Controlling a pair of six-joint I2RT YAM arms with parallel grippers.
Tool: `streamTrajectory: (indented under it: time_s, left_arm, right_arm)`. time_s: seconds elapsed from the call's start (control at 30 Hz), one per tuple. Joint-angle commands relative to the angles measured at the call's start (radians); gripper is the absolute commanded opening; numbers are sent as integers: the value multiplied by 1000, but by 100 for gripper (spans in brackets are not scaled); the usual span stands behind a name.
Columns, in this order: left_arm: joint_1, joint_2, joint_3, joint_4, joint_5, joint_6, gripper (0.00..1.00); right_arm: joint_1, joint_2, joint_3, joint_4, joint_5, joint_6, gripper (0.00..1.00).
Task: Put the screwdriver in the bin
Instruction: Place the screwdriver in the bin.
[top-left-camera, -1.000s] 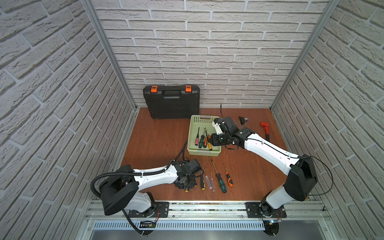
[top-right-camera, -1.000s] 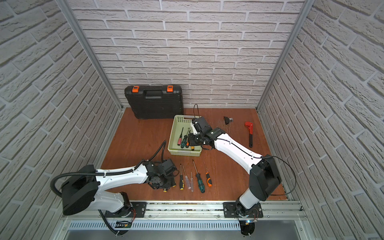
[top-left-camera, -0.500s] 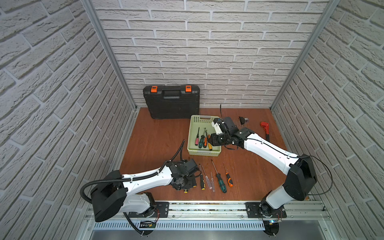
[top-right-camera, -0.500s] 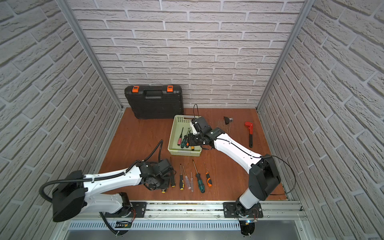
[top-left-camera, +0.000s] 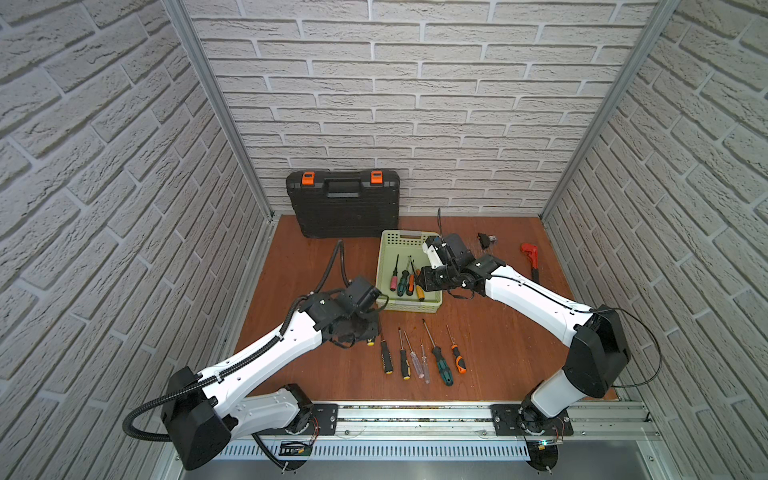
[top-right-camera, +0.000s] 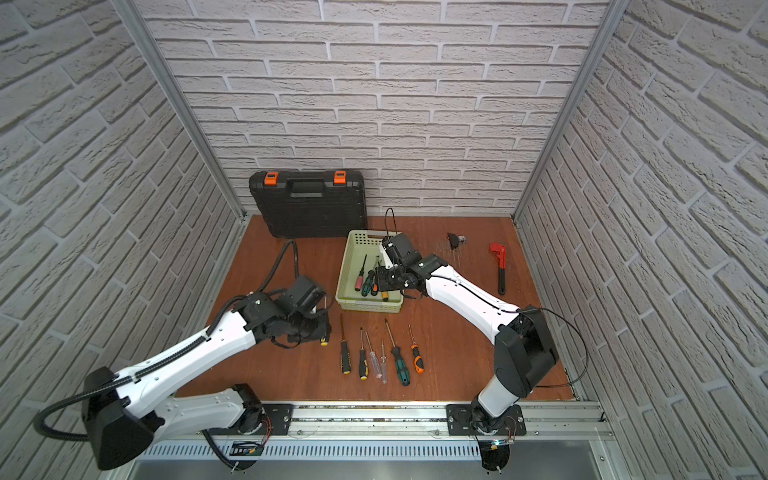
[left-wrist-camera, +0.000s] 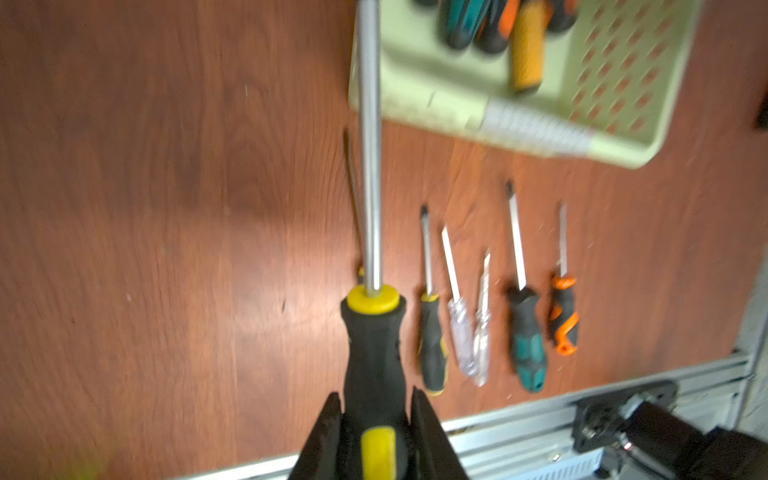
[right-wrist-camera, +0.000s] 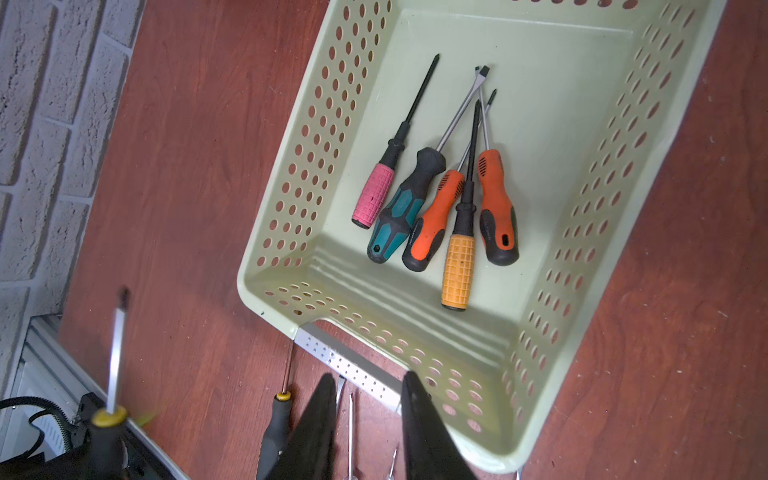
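Pinching black-yellow screwdriver (left-wrist-camera: 372, 340) by handle with left gripper (left-wrist-camera: 374, 395), clear of table (top-left-camera: 311, 257), near bin (right-wrist-camera: 291, 174), still outside. Right gripper (right-wrist-camera: 369, 376) parted, empty, above bin. Done: 5 stowed tools (right-wrist-camera: 436, 199). Remaining: carry, drop; then 6 loose tools (top-left-camera: 419, 357).

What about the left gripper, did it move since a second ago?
Yes. In a top view the left gripper, shut on the yellow-and-black screwdriver, moved away from the front rail toward the bin.

no readable text, labels, brands, numbers or signs on anything in any view
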Motion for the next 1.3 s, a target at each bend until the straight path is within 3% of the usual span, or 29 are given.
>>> streamTrajectory:
  time_s: [0.0, 0.1, 0.3, 0.53, 0.93, 1.17, 1.27]
  left_arm:
    - [65, 99, 142, 65, 23, 182, 6]
    - [97, 267, 305, 59, 85, 266, 6]
    - [108, 613, 647, -36, 101, 386, 6]
    - [111, 903, 882, -129, 65, 444, 4]
    - [114, 1031, 865, -130, 11, 443, 6]
    - [122, 1031, 840, -127, -28, 450, 24]
    - [126, 1017, 814, -100, -24, 449, 25]
  right_arm:
    - [-12, -39, 10, 11, 15, -16, 29]
    - [-20, -69, 6, 3, 21, -29, 30]
    - [-41, -171, -59, -34, 23, -35, 30]
    - [-48, -294, -136, -113, 99, -50, 30]
    - [-51, -301, -201, -133, 107, -59, 31]
    - [-53, -274, -190, -134, 97, -64, 31]
    - [-52, -267, -183, -129, 92, -61, 31]
